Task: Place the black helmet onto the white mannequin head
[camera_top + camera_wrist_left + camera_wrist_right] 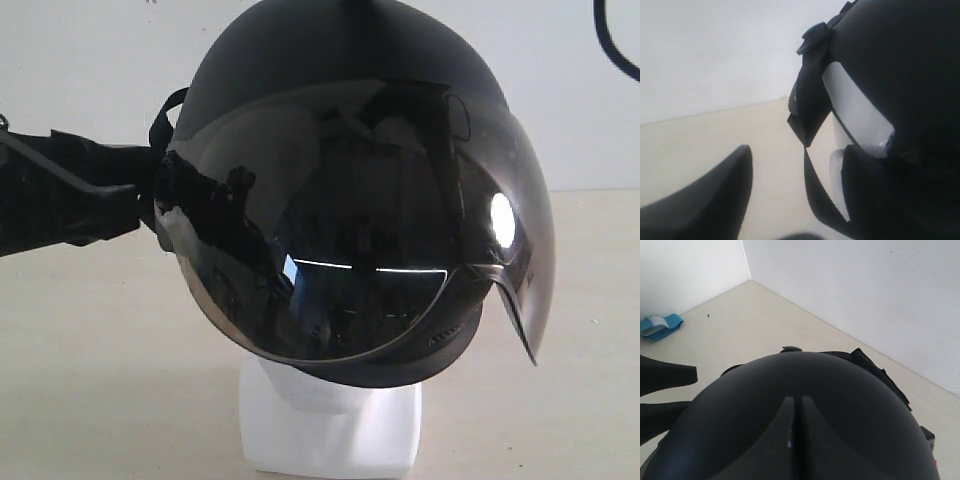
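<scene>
The black helmet (340,150) sits over the white mannequin head (330,430), its smoky visor (380,250) down over the face. Only the chin and neck base show below the helmet's rim. My left gripper (797,150) is open at the helmet's left side. One finger (715,200) stands clear over the table and the other finger (870,195) lies against the helmet's edge and the white head (855,110). A black strap (812,185) hangs loose between them. My right gripper (796,402) is shut, its tips resting on the helmet's crown (740,430).
The head stands on a beige table (100,380) before a white wall (80,60). A blue and white roll (660,326) lies near the wall corner. A black cable (610,40) loops at the upper right. The left arm (60,190) reaches in from the left.
</scene>
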`<control>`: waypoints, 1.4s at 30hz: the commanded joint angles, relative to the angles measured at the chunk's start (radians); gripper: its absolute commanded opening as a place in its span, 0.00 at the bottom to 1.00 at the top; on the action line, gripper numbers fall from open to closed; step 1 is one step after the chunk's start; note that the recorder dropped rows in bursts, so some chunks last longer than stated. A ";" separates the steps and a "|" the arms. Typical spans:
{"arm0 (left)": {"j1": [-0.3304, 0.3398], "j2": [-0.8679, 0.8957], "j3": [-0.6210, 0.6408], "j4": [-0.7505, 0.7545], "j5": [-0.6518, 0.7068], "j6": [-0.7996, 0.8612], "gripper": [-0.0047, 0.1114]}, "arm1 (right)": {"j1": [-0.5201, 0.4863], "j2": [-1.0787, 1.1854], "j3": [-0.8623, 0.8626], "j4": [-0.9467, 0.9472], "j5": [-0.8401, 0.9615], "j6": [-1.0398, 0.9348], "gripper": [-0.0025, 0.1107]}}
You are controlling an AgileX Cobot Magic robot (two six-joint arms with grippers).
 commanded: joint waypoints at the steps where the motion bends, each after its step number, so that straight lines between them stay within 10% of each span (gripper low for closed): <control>1: 0.002 0.050 0.003 -0.006 0.010 -0.012 0.49 | 0.001 0.028 0.020 -0.052 0.087 -0.001 0.02; 4: 0.002 0.087 0.003 -0.006 0.008 -0.012 0.47 | 0.001 0.028 0.020 -0.052 0.087 0.004 0.02; 9: 0.002 0.137 0.003 -0.006 -0.014 -0.007 0.07 | 0.001 0.028 0.020 -0.050 0.084 0.008 0.02; 15: 0.012 0.186 0.000 -0.006 -0.093 -0.001 0.08 | 0.001 0.026 -0.002 -0.052 0.057 0.008 0.02; 42: 0.423 0.453 -0.139 -0.003 0.415 -0.005 0.08 | 0.001 0.024 -0.107 -0.132 -0.010 0.008 0.02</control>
